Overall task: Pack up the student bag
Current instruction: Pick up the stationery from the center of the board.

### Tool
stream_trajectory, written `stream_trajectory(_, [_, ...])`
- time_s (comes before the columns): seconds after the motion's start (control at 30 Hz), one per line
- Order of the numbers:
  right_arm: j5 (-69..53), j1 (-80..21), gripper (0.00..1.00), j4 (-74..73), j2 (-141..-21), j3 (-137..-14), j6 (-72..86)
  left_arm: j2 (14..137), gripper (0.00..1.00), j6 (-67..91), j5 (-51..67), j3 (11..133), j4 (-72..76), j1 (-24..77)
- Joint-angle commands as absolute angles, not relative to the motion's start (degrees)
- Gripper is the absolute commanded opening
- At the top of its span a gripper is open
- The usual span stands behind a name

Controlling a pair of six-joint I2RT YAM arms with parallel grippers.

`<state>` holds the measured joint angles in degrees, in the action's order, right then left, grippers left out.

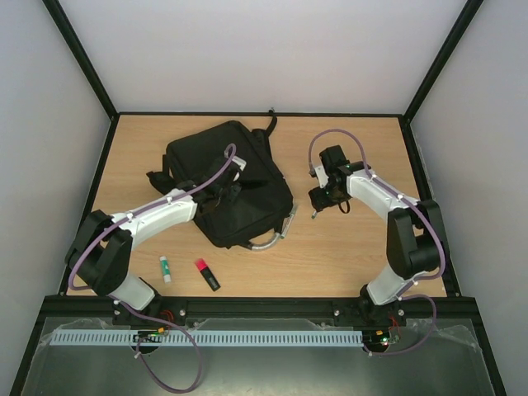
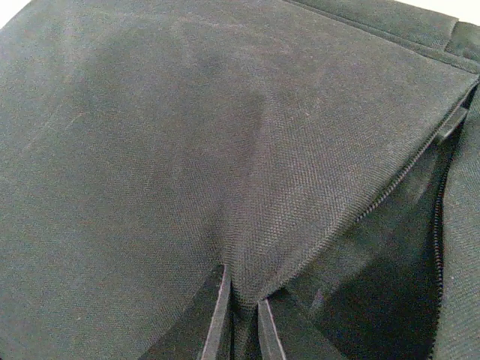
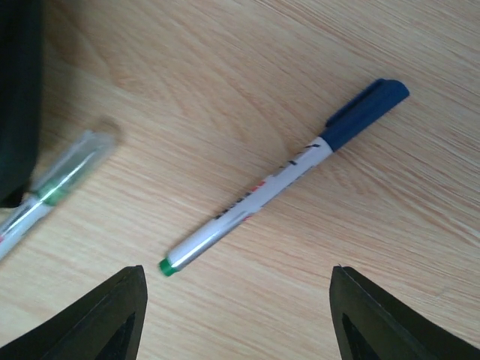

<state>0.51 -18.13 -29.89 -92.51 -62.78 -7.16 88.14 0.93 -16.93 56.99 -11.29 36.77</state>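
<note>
The student bag (image 1: 247,202) is a large black backpack lying flat left of the table's middle, its grey handle (image 1: 272,239) toward the front. My left gripper (image 1: 233,177) rests on top of it. In the left wrist view the gripper (image 2: 244,300) is shut, pinching a raised fold of the bag's black fabric (image 2: 225,150) beside the open zipper (image 2: 436,225). My right gripper (image 1: 324,198) hovers just right of the bag. In its wrist view it (image 3: 236,274) is open and holds nothing, over a white pen with a blue cap (image 3: 277,195) on the wood.
A second pen with a clear cap and green inside (image 3: 60,184) lies by the bag's edge (image 3: 19,97). A small white stick with a green cap (image 1: 165,268) and a red and black highlighter (image 1: 206,275) lie near the front left. Black frame rails border the table.
</note>
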Motion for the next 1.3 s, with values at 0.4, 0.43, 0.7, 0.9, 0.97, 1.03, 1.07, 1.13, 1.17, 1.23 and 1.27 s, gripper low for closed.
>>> stream_trajectory(0.4, [9.9, -18.0, 0.73, -24.4, -103.9, -62.8, -5.1, 86.2, 0.08, 2.5, -17.0, 58.7, -13.5, 40.0])
stream_trajectory(0.43, [9.9, -17.8, 0.72, -24.8, -103.9, -62.6, -5.1, 86.1, 0.08, 2.5, -17.2, 58.7, -13.6, 40.1])
stream_trajectory(0.7, [7.1, -12.6, 0.63, -27.1, -100.5, -59.4, -7.5, 86.0, 0.08, 2.3, -17.0, 58.8, -13.9, 40.4])
stream_trajectory(0.9, [2.9, -6.7, 0.52, -28.6, -99.8, -58.0, -10.1, 86.0, 0.08, 2.3, -16.9, 58.9, -14.1, 40.8])
stream_trajectory(0.97, [1.6, -5.7, 0.49, -28.9, -99.9, -57.9, -10.8, 86.1, 0.08, 2.3, -16.8, 59.0, -14.1, 40.9])
stream_trajectory(1.03, [0.8, -5.1, 0.47, -29.3, -100.2, -58.0, -11.0, 86.2, 0.08, 2.3, -16.7, 59.1, -14.1, 40.9])
stream_trajectory(1.07, [0.4, -5.0, 0.46, -29.4, -100.2, -58.1, -11.0, 86.3, 0.08, 2.2, -16.7, 59.1, -14.2, 40.9])
stream_trajectory(1.13, [-0.4, -4.8, 0.44, -29.9, -100.2, -58.3, -10.8, 86.4, 0.08, 2.2, -16.8, 59.1, -14.3, 41.0])
stream_trajectory(1.17, [-0.7, -4.8, 0.43, -30.1, -100.2, -58.4, -10.6, 86.3, 0.08, 2.2, -16.9, 59.1, -14.4, 41.0])
stream_trajectory(1.23, [-1.3, -4.8, 0.4, -30.8, -100.1, -58.5, -10.3, 86.3, 0.08, 2.2, -17.2, 59.1, -14.5, 41.0])
stream_trajectory(1.27, [-1.6, -4.8, 0.39, -31.2, -100.1, -58.6, -10.1, 86.3, 0.08, 2.2, -17.4, 59.1, -14.6, 41.0])
